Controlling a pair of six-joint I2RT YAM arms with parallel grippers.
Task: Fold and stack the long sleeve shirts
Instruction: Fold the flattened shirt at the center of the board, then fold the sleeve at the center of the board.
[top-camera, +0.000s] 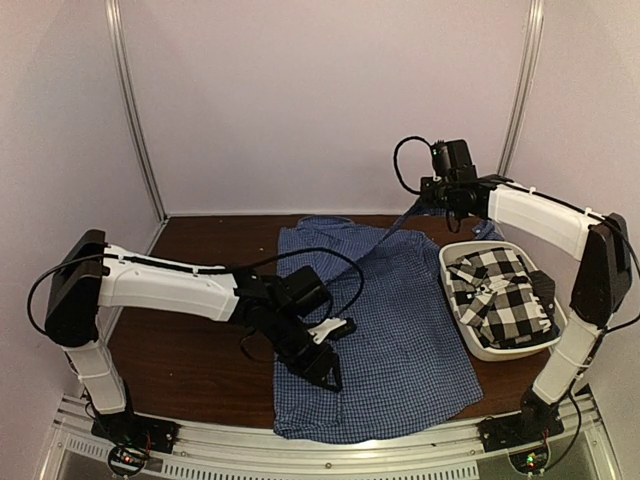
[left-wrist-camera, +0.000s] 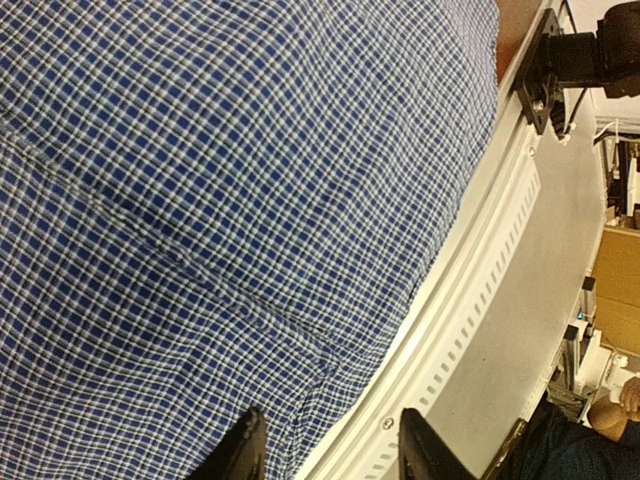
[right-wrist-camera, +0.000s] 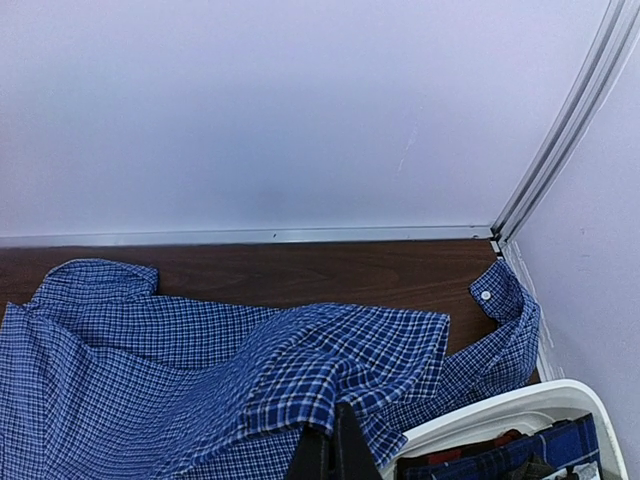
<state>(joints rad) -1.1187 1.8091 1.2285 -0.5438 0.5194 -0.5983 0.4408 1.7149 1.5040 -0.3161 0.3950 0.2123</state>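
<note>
Top view: your right gripper (top-camera: 428, 202) was raised at the far right, pinching a fold of the blue shirt (top-camera: 400, 320). The shirt lay spread mid-table. The black-and-white shirt (top-camera: 500, 295) sat in the tub (top-camera: 495, 352).

Left wrist: your left gripper (left-wrist-camera: 330, 458) was part-open and empty over the cloth, near the front rail (left-wrist-camera: 470, 300).

Right wrist: jaws were closed on the fold. Judged best here: carry the fold across low and lay it flat, with the left pinning the near hem first.

your blue gingham shirt (top-camera: 400, 310) lies spread and rumpled across the brown table (top-camera: 200, 350), with a strip of its cloth raised at the far side. your black-and-white check shirt (top-camera: 500, 295) sits bunched in the white tub (top-camera: 497, 352) just beside it.
</note>
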